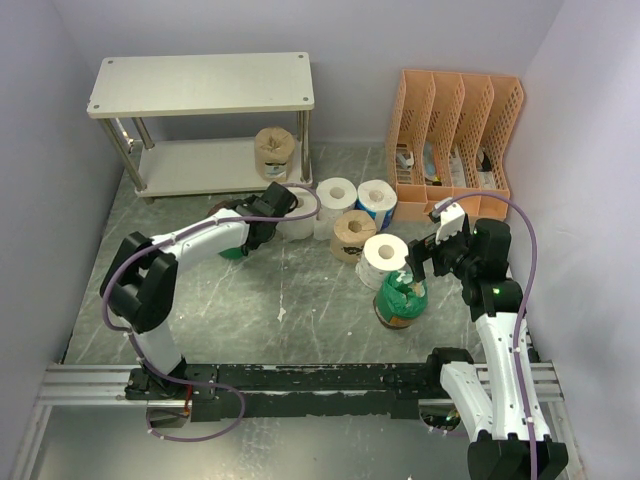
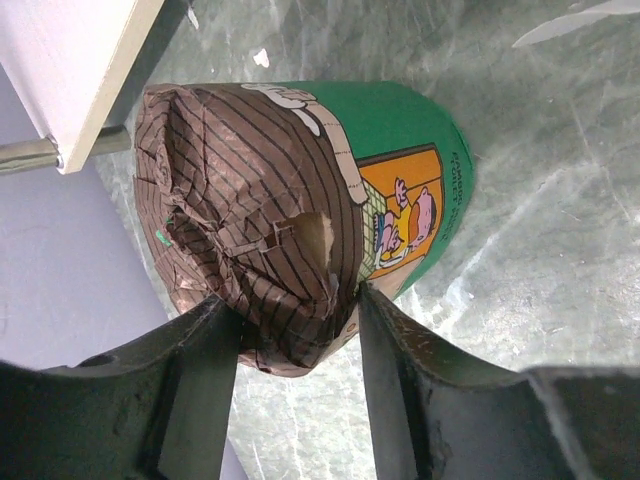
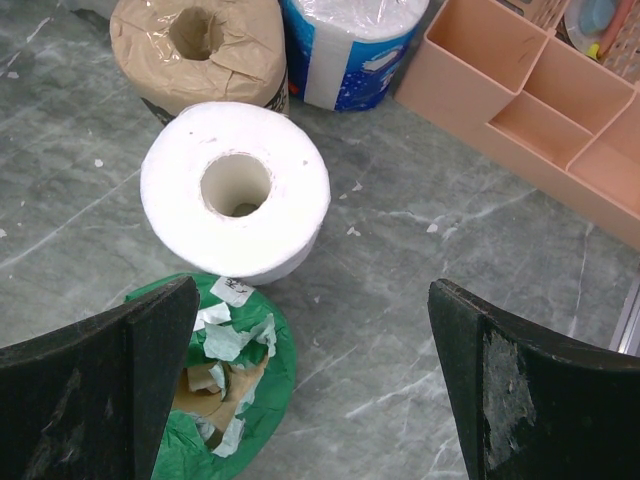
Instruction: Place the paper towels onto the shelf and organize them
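Observation:
A green-wrapped paper towel roll (image 2: 400, 150) stands upright on the floor, its crumpled brown-striped end toward the left wrist camera. My left gripper (image 2: 292, 300) is shut on that end, with a finger pressing each side. From above, the left gripper (image 1: 245, 240) sits in front of the shelf (image 1: 200, 85), which holds a tan roll (image 1: 274, 150) on its lower board. My right gripper (image 3: 312, 290) hangs open over bare floor, beside a second green roll (image 3: 240, 400) and a white roll (image 3: 235, 185). A tan roll (image 3: 200, 45) and a blue-printed roll (image 3: 350, 50) stand behind them.
An orange slotted file organizer (image 1: 455, 140) stands at the back right, close to the blue-printed roll (image 1: 377, 200). More white rolls (image 1: 336, 195) cluster mid-floor beside the left arm. A corner of the shelf board (image 2: 80, 70) shows near the held roll. Walls close in on both sides.

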